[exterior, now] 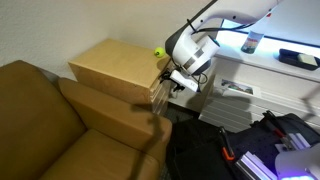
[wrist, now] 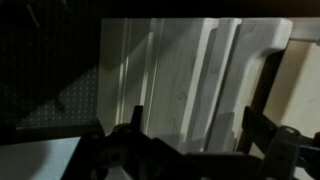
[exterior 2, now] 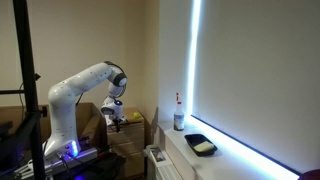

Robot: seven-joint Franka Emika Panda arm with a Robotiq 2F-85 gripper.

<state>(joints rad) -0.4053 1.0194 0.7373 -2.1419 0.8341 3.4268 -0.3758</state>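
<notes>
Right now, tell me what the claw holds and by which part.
Nothing. The claw is open with nothing between its fingers, close to the wooden cabinet.

On the cabinet (exterior: 110,65) lies a small object (exterior: 157,51); sofa (exterior: 40,110) just beside.

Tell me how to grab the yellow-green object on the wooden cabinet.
Grip across its middle, from above: the small yellow-green object looks rounded and sits at the far corner of the wooden cabinet top, leaving little side room. The open end effector hangs lower, beside the cabinet.
</notes>
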